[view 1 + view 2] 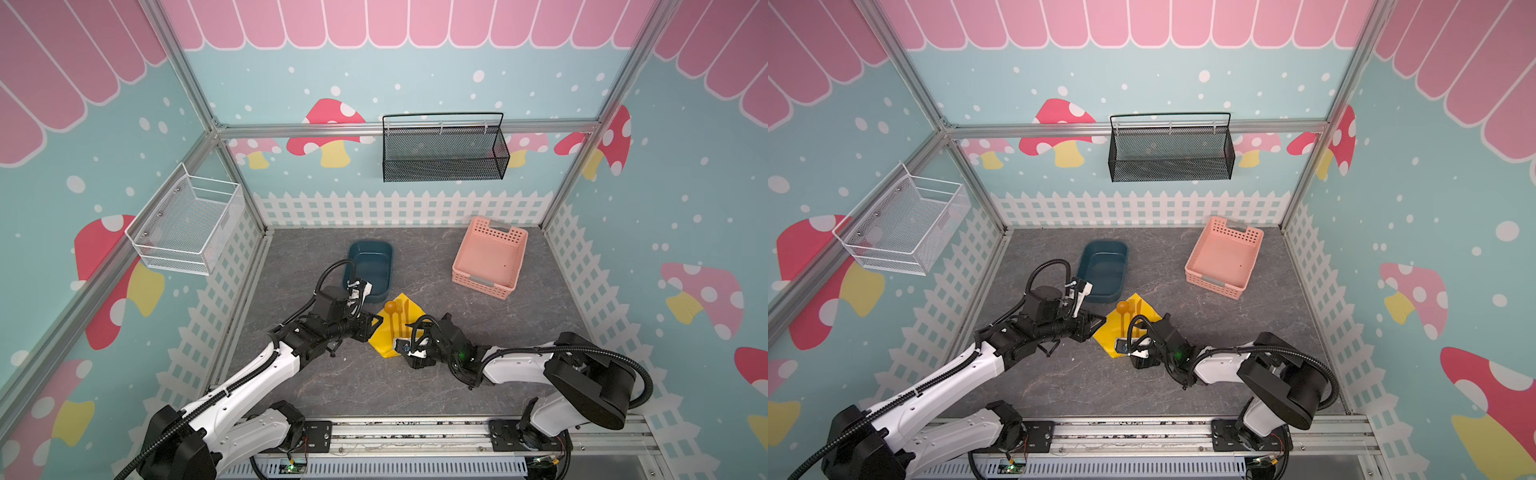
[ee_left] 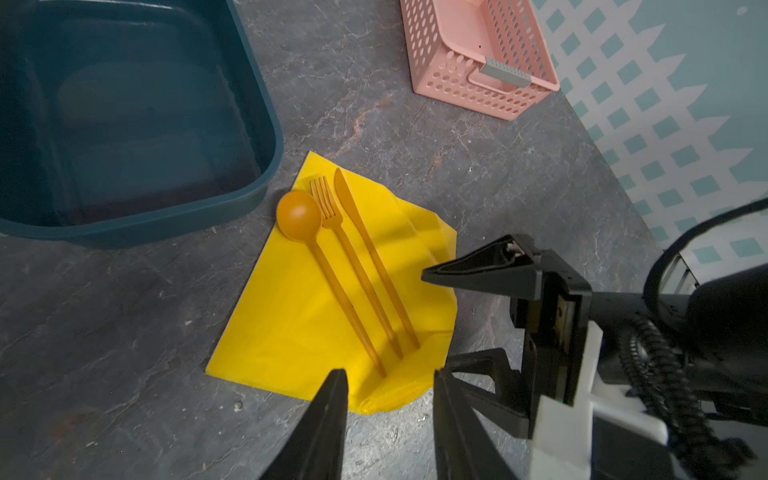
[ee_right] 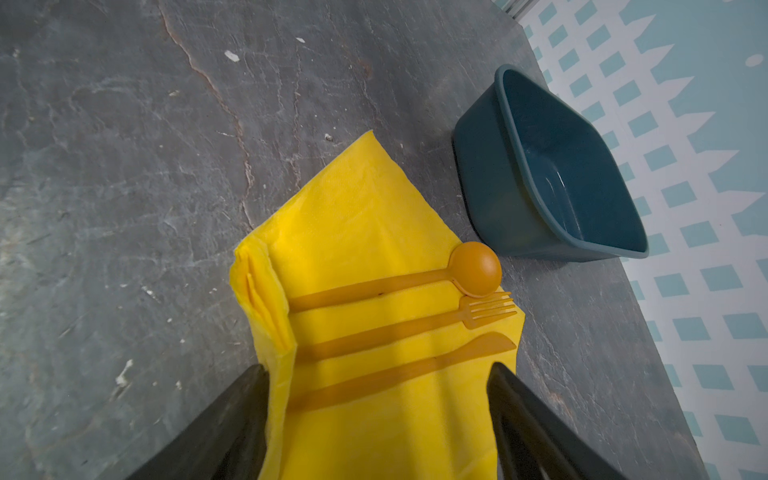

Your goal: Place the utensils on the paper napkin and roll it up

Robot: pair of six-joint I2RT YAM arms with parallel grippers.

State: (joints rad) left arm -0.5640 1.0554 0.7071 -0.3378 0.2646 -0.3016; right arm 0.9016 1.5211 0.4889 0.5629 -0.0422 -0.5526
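Paper napkin [image 2: 286, 320]: thin, bright yellow sheet, faintly crepe-textured and softly creased. It lies flat on the grey stone-patterned desk [image 1: 332, 374], just beside the dark blue tub [image 2: 268, 124], and sits as a diamond in both top views. Its near corner is curled up into a small pleated roll.

Utensils [image 1: 400, 318]: three slim orange plastic pieces on the napkin, parallel and close together. Left to right in the top views we read spoon [image 2: 336, 286], fork [image 2: 357, 274], knife [image 2: 379, 262]. Long axes run near-to-far, heads toward the tub, handles toward the arms. The round spoon bowl overhangs the napkin's edge.

Left gripper [image 2: 388, 370]: fingers moderately apart, by the napkin's left edge in the top views, raised well clear of it.

Right gripper [image 3: 376, 365]: fingers wide, with the napkin's edge and the knife handle lying between them.

Only the left wrist view shows the perforated pink basket [image 2: 457, 87] at close range, and the bare handle tips. In the right wrist view the raised pleats cover those tips. In the top views the right gripper does.
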